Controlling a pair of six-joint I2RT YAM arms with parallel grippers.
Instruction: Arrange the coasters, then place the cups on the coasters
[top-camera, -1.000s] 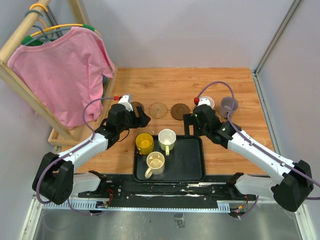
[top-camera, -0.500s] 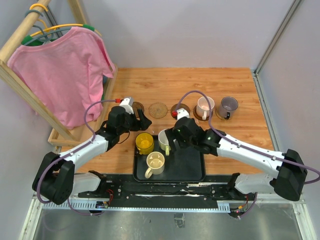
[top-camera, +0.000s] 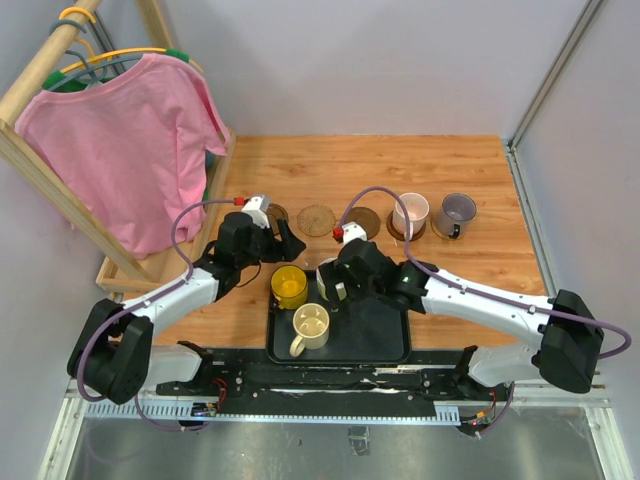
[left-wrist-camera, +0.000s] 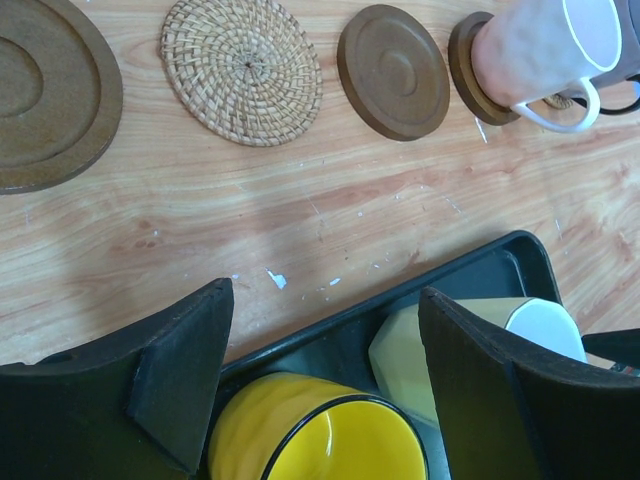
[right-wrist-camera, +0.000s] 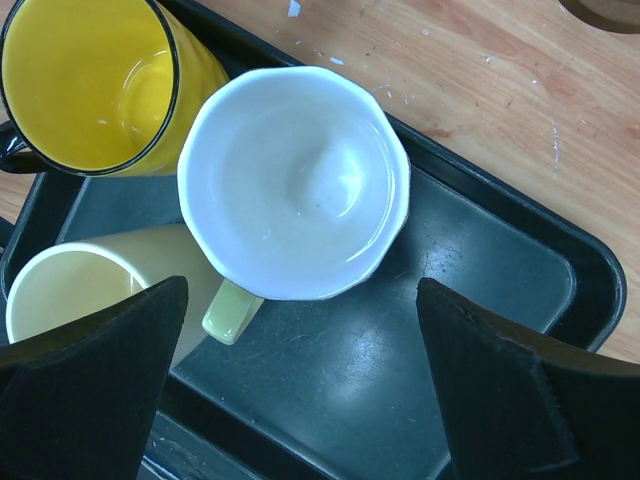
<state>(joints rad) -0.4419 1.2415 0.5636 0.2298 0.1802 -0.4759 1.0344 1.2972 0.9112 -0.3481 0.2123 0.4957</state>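
Swung leftward, the right pincer (right-wrist-camera: 300, 300) now hangs wide open directly over the white mug (right-wrist-camera: 295, 180).

No readable text, label or number on anything here.

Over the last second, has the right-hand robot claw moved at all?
Yes. The right gripper swung left along the black rectangular tray's far edge, and now hovers over the white ceramic mug.

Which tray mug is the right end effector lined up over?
The white mug, centred between the fingers; the yellow mug and cream mug sit off-centre.
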